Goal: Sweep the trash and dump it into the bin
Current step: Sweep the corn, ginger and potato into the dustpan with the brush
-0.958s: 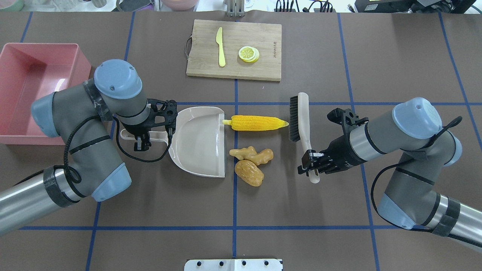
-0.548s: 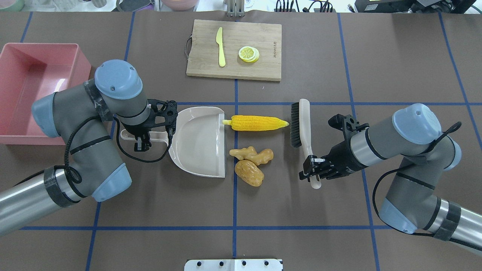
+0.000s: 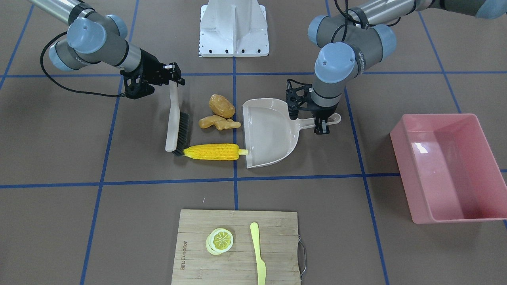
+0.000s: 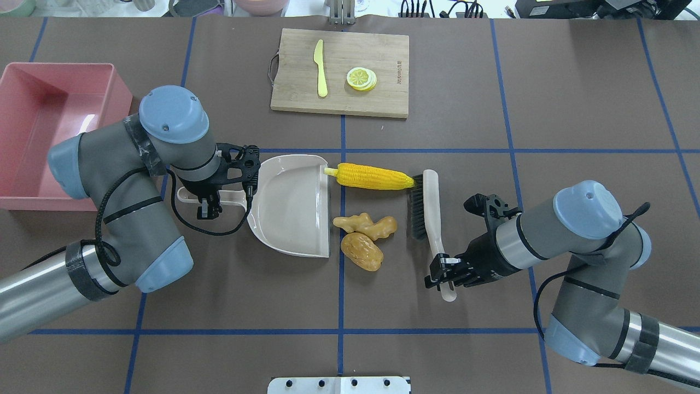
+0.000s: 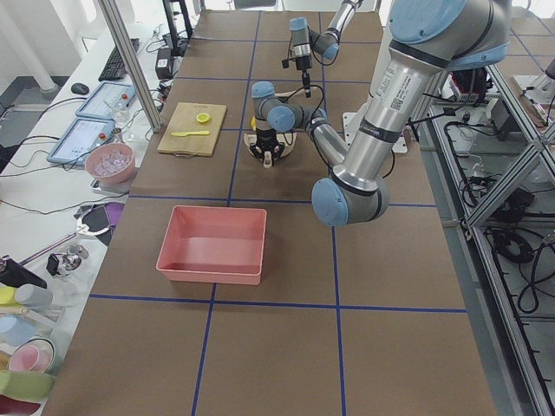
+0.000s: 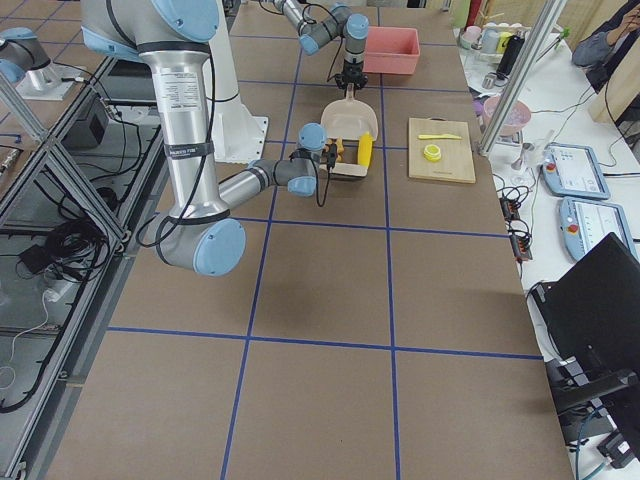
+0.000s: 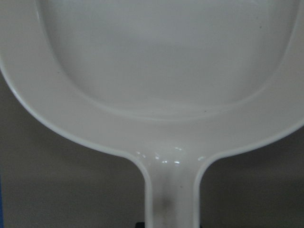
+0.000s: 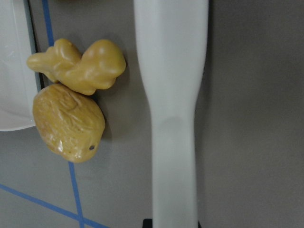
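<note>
The right gripper [image 4: 444,276] pinches the brush [image 4: 431,213], its bristles touching the corn cob [image 4: 369,177] beside the dustpan [image 4: 287,202]. The left gripper [image 4: 209,207] pinches the dustpan by its handle.

I am working remotely in a robotics lab. The table [image 5: 277,364] wears a brown cover taped into a blue grid [image 5: 364,308], and the left arm [image 4: 120,169] and right arm [image 4: 547,232] reach over it. Behind the table's robot side stand aluminium frames [image 5: 520,104] over loose cables [image 5: 520,290]. Along its opposite side runs a white bench [image 5: 35,204] with tablets [image 5: 97,100], a keyboard [image 5: 114,62] and a laptop [image 6: 590,310].
</note>
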Robot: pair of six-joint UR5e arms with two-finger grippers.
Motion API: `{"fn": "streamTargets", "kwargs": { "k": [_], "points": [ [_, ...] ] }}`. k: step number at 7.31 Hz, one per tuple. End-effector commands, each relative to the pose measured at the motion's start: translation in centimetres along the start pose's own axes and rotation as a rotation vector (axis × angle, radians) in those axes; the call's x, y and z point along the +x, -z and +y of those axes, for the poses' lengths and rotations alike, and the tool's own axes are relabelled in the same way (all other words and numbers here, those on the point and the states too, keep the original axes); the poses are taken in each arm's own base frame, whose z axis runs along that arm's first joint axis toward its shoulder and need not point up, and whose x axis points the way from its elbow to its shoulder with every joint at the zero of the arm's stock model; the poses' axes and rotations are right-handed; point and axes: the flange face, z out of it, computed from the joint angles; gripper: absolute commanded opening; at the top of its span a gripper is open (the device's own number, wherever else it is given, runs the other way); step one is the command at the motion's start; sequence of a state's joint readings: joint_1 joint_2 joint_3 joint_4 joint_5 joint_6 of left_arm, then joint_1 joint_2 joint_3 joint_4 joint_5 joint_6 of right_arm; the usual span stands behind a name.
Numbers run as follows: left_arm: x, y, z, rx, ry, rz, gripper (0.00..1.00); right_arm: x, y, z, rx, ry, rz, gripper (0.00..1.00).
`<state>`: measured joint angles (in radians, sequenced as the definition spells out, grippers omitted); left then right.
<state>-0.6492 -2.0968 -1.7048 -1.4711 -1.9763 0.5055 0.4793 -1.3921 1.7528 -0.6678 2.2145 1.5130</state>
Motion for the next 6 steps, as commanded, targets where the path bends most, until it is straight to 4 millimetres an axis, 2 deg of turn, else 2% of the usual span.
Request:
{"fn": "streamTargets", "kwargs": {
  "k": [1,2,4,6],
  "points": [
    [0.0,0.0,-0.1,-0.001,0.001,0.000,0.00,-2.5,-2.6,1.7,-0.005,0.010,-0.023,0.00],
    [0.0,0.0,-0.1,-0.001,0.001,0.000,0.00,-4.0,-3.3,1.3,-0.007,0.016,-0.036,0.00],
    [0.0,-0.1,0.0,-0.002,0.001,0.001,0.00,-7.0,-6.0,0.2,-0.015,0.013,-0.051,0.00],
    [-0.1,-0.2,0.0,-0.004,0.001,0.002,0.00,-9.6,-8.2,1.3,-0.012,0.032,-0.063,0.00]
  ]
}}
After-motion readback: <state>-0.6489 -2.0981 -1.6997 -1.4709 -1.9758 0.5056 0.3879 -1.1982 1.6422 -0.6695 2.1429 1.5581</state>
